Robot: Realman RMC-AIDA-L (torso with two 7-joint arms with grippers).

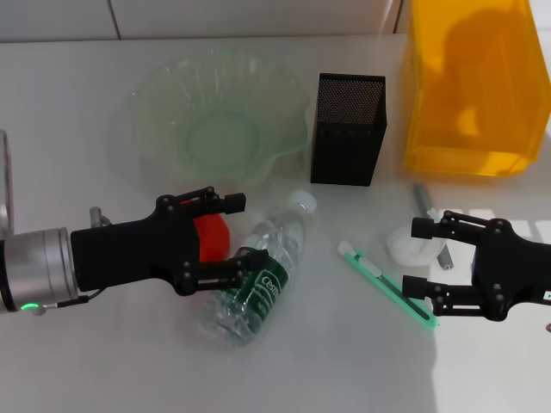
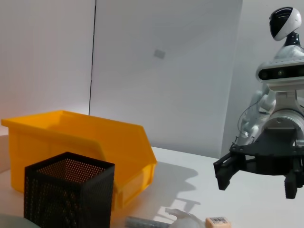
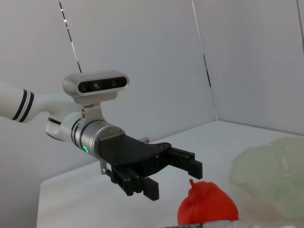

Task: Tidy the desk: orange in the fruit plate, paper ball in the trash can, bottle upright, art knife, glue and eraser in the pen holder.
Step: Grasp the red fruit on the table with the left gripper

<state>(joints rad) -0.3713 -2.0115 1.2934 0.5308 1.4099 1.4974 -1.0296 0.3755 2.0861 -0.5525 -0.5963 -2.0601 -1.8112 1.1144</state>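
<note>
The orange (image 1: 211, 234) lies on the desk beside a lying clear bottle (image 1: 258, 277) with a green label. My left gripper (image 1: 231, 239) is open; in the head view the orange shows between its fingers, while in the right wrist view the left gripper (image 3: 171, 176) hangs slightly above and behind the orange (image 3: 208, 205), apart from it. My right gripper (image 1: 424, 258) is open over the white paper ball (image 1: 410, 244), near the green art knife (image 1: 387, 284). A grey glue stick (image 1: 423, 200) lies behind it. The eraser (image 2: 217, 221) shows only in the left wrist view.
A green glass fruit plate (image 1: 172, 95) stands at the back left, a black mesh pen holder (image 1: 348, 129) at the back middle, and a yellow bin (image 1: 472, 86) at the back right. A metal object sits at the desk's left edge.
</note>
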